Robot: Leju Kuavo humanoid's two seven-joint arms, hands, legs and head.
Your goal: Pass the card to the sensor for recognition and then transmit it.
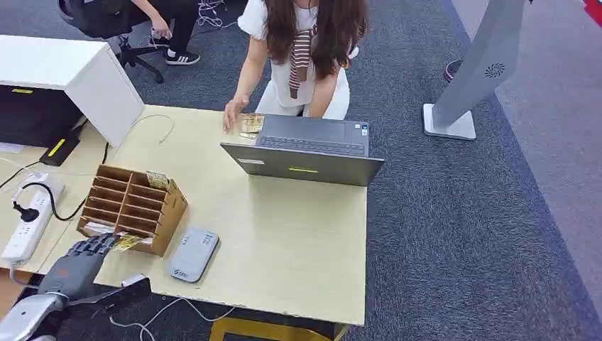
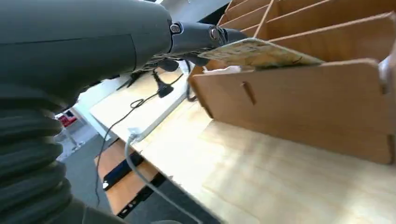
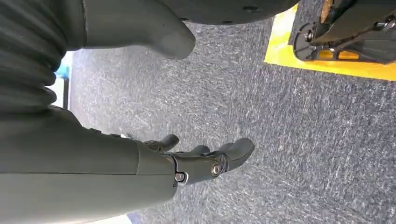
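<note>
A patterned card [image 1: 129,241] sticks out of a low front slot of the wooden card organizer [image 1: 131,206] on the table's left side. My left hand [image 1: 85,256] reaches in from the near left edge and touches that card. In the left wrist view its dark fingers [image 2: 201,35] lie on the card [image 2: 261,53] just above the organizer's front wall [image 2: 299,102]. The grey card sensor [image 1: 193,253] lies flat on the table just right of the organizer. My right hand [image 3: 201,161] hangs over the carpet with its fingers apart and nothing in it.
An open grey laptop [image 1: 312,153] stands at the table's far side, with a person behind it whose hand [image 1: 233,114] rests by some cards [image 1: 250,122]. Another card [image 1: 157,179] pokes from the organizer's top. A white power strip [image 1: 28,220] and cables lie left.
</note>
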